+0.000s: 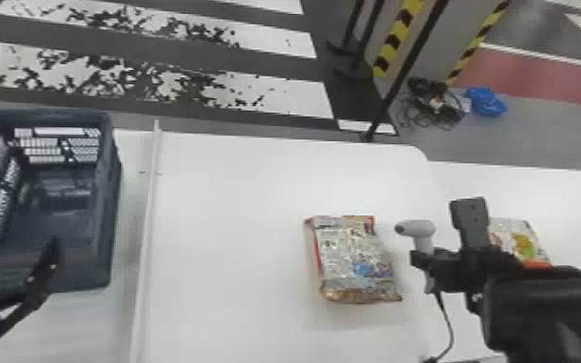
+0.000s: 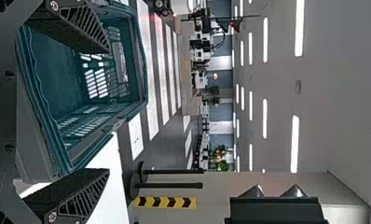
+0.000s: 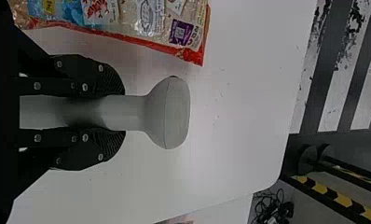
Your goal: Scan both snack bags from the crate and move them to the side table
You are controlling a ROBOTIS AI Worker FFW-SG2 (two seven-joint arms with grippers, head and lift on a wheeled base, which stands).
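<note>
A silver snack bag (image 1: 357,260) with red trim and blue patches lies flat on the white surface (image 1: 236,202), near its right edge, its crinkled, gold-brown end toward the robot. A second snack bag (image 1: 521,239), pale with a green and yellow motif and an orange band, rests on the side table (image 1: 579,212), partly hidden behind the right arm.

The jaws of the right gripper (image 1: 424,260) are closed around the handle of a light grey scanner (image 1: 417,228), one on either side, as the tool stands beside the silver bag with its head angled over the gap between them. A dark cable (image 1: 449,321) trails below. At left, the jaws of the left gripper (image 1: 12,263) stand wide apart with nothing between them, close to the near side of a dark, slatted crate (image 1: 106,193); whether they touch it, an onlooker cannot tell.

The right wrist view brings out red prawn pictures and a purple label on the silver bag, as well as the scanner's flared head. The left wrist view looks past the crate's rim to a hall lined with ceiling lights (image 2: 295,144), while the head view takes in both bags.
</note>
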